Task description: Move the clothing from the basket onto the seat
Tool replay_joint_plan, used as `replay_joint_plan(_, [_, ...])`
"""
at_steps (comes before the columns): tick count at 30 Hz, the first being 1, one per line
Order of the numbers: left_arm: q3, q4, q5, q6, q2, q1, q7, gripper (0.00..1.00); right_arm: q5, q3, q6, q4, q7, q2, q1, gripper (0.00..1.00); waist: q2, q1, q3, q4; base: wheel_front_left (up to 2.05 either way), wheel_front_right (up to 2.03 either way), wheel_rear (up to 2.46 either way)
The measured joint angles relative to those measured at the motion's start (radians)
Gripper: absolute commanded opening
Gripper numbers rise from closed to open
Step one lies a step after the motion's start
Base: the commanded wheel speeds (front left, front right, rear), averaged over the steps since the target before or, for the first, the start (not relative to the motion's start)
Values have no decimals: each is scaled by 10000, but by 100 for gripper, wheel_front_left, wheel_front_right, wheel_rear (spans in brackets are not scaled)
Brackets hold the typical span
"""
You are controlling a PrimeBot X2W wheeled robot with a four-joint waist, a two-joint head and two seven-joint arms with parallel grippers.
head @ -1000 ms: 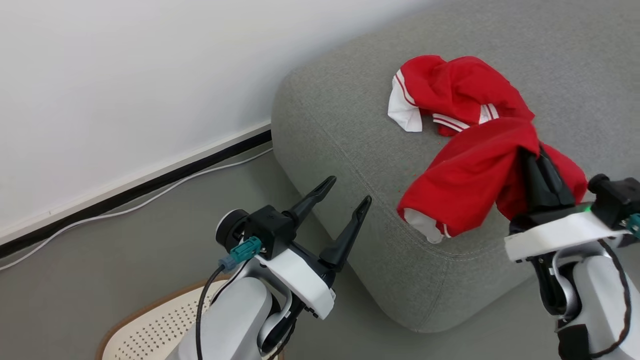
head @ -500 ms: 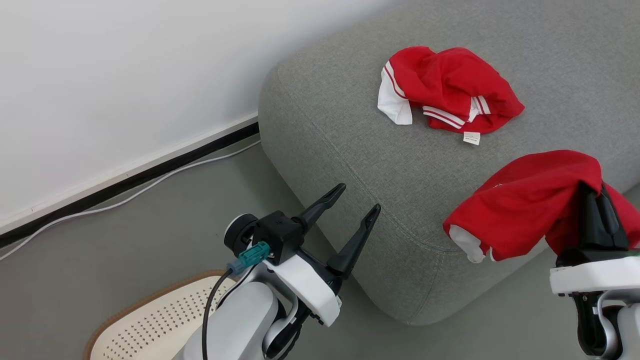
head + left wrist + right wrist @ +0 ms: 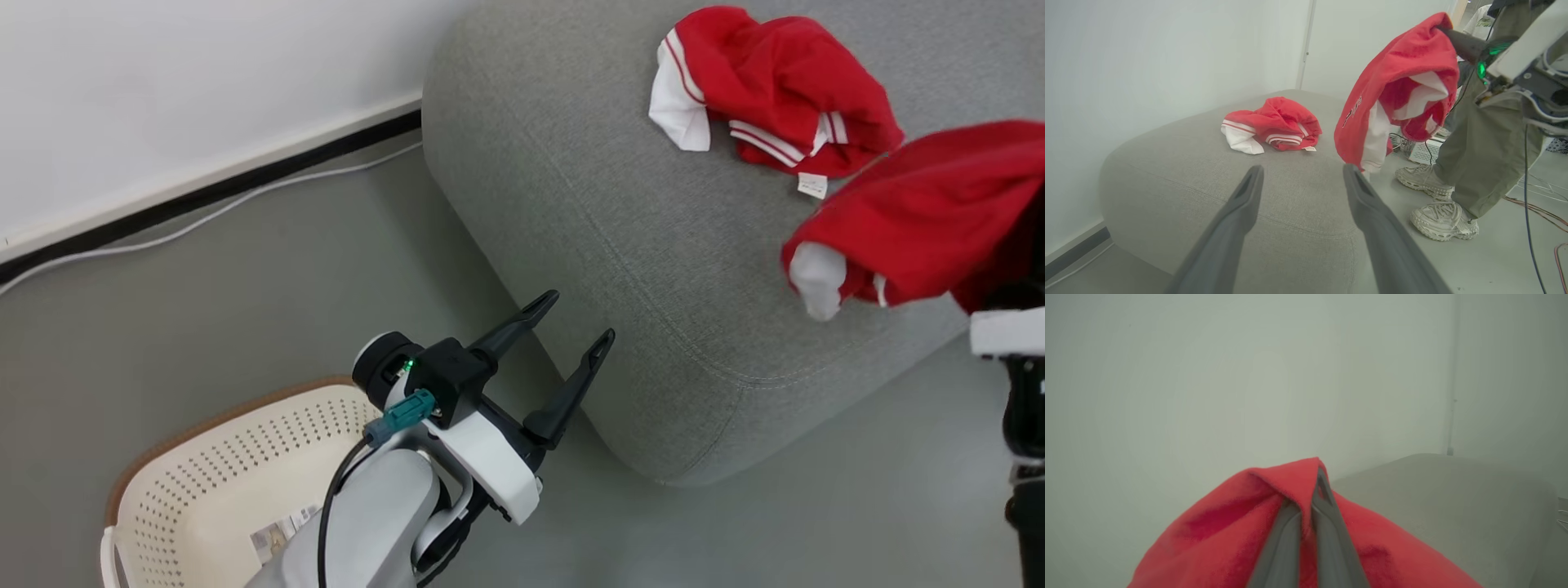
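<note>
The right gripper (image 3: pixel 1316 477) is pinching a ridge of red cloth between its closed fingers, and one garment (image 3: pixel 922 212) is hanging from it at the right edge of the head view. It is drooping in loose folds, with a white panel showing at its lower end. It is dangling near the seat's (image 3: pixel 571 204) near corner, though I cannot tell whether it is hanging over the cushion or just past its edge. The other garment (image 3: pixel 784 82) is lying crumpled on the cushion at the upper right. The basket (image 3: pixel 204 416) is sitting on the floor at the lower left.

The left gripper (image 3: pixel 581 318) is hovering with its fingers spread wide and nothing between them, pointing at the seat's front edge.

To my eye the cloth is behaving as light and limp. It is sagging wherever it is unsupported, so it is likely going to drop in a heap rather than lie flat. A bunched fold like the one being pinched looks like the safest hold; a single thin layer could slide out. A person's legs (image 3: pixel 1478 139) are standing close behind the hanging cloth in the left wrist view.
</note>
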Motion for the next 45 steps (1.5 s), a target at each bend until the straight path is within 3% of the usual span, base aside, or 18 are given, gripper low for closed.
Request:
replay_joint_plan(13, [-447,63,36,0,711,-988,0,100,-477,-1605,0,1244,0,-1409,-3690,0,0,0,2072,849,0,0,0])
replay_joint_plan(22, [-546,-31,77,0,899,-1265,0,100,-1772,-2094,2,2934,-4,-2694,-6030,0,0,0,3135,1353,0,0,0])
replay_joint_plan(26, [-566,-88,90,0,984,-1488,0,100,-2293,-3158,2,4148,6,-3260,-7266,0,0,0,3520,1634,0,0,0])
replay_joint_plan(30, [-556,-155,92,0,1093,-1550,0,100,-2683,-4514,0,4982,157,-3429,-8456,0,0,0,3951,1923,0,0,0])
replay_joint_plan(38, [-420,-357,90,40,1513,-1542,0,100,-3787,-5733,0,5946,222,-3179,-9856,0,0,0,4954,2593,0,0,0])
replay_joint_plan(43, [-420,-403,90,58,1415,-1544,0,100,-4598,-6953,0,6406,165,-2926,-9935,0,0,0,5295,3053,0,0,0])
replay_joint_plan(45, [-405,-410,88,58,1358,-1544,0,100,-4803,-6987,0,6702,109,-2861,-9861,0,0,0,5359,3206,0,0,0])
